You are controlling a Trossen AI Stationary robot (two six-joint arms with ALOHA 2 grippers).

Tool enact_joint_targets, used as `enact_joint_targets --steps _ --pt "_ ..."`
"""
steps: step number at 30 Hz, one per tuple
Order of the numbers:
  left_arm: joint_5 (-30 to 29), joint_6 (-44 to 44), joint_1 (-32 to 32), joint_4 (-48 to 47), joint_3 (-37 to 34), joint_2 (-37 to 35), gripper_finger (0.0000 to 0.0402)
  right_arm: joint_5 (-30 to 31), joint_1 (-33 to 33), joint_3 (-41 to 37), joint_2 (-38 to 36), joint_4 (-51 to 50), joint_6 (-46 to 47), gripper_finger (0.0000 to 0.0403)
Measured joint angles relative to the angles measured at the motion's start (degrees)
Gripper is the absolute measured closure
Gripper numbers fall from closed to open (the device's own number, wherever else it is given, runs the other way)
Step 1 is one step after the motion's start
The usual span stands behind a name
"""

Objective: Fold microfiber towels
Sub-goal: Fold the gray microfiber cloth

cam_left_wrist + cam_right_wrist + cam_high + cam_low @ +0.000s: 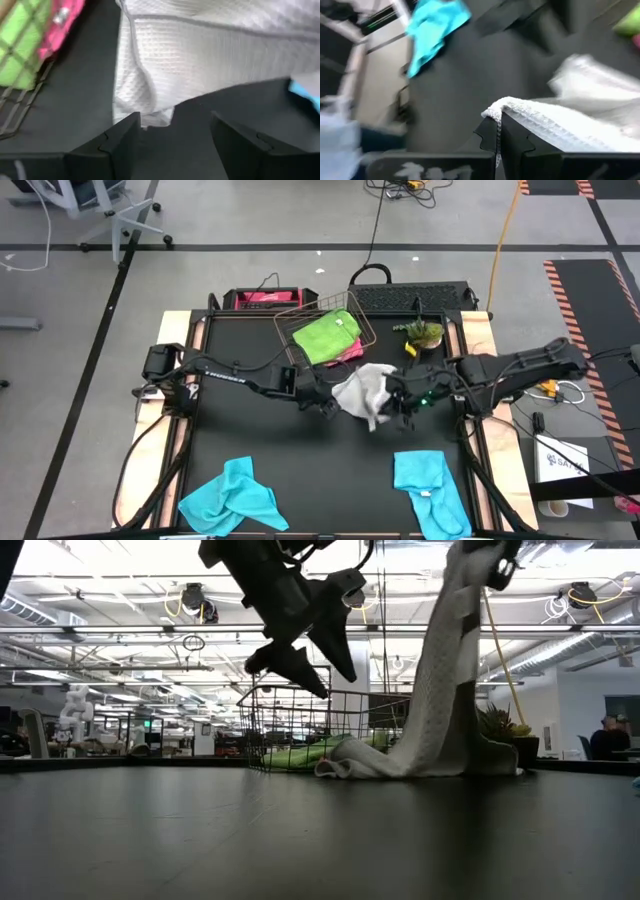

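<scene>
Black table [300, 840] — bright open workshop behind.

- I count five microfiber towels: one light grey towel [365, 392], one lime green towel [326, 335], one pink towel [349, 353], two turquoise towels [232, 496] [428, 488].
- One copper wire basket [290, 322].
- One potted plant [423, 335].
- My two grippers: left gripper [327, 406], right gripper [397, 402].

Overhead, table-level and two close wrist views.
</scene>
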Motion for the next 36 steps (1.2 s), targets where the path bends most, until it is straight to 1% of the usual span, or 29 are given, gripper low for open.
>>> enact_joint_targets --steps 3,5,8,10,13,15,18,20,24,28,30,33,36 --pt "0.3 2.14 0.0 2.24 0.0 0.0 0.016 -4.12 2.32 0.0 0.4 -0.05 3.65 0.0403" --pt "0.32 3.75 0.33 3.83 0.0 0.0 0.016 -5.76 4.03 0.0 0.46 -0.11 5.9 0.0403" --pt "1.17 6.14 1.0 8.1 -0.02 0.0 0.016 -6.01 6.36 0.0 0.61 -0.19 8.73 0.0403" --pt "3.57 7.15 1.46 10.74 -0.02 0.0 0.016 -5.86 7.7 0.0 0.61 -0.19 10.52 0.0403" --pt "9.45 7.44 1.95 13.71 -0.02 0.0 0.016 -2.91 9.22 0.0 0.61 -0.35 10.96 0.0403" --pt "12.72 8.17 1.83 13.64 0.0 0.0 0.016 -0.25 9.78 0.0 0.61 -1.27 10.88 0.0403" --pt "15.3 9.03 1.29 12.7 -0.01 0.51 0.016 3.04 10.31 -0.67 0.81 -3.39 10.98 0.0403" --pt "16.32 9.04 0.79 12.8 0.0 1.42 0.016 3.25 10.34 -2.54 0.92 -3.53 11.11 0.0403" --pt "16.23 9.06 -0.48 14.77 -0.04 4.76 0.016 2.99 10.32 -7.76 1.35 -3.2 14.59 0.0403" --pt "12.96 10.04 -0.86 17.44 -0.04 7.37 0.016 2.76 11.07 -13.16 1.29 -0.44 18.14 0.0403" --pt "11.39 11.22 -0.3 20.5 -0.07 8.0 0.016 2.31 11.46 -15.28 1.22 1.28 19.74 0.0403" --pt "9.43 11.84 1.2 22.31 -0.06 8.02 0.016 1.35 11.74 -17.87 1.24 5.45 21.72 0.0403" --pt "8.98 11.94 2.83 23.43 -0.04 8.44 0.016 1.43 11.82 -19.64 1.23 9.33 22.11 0.0403"
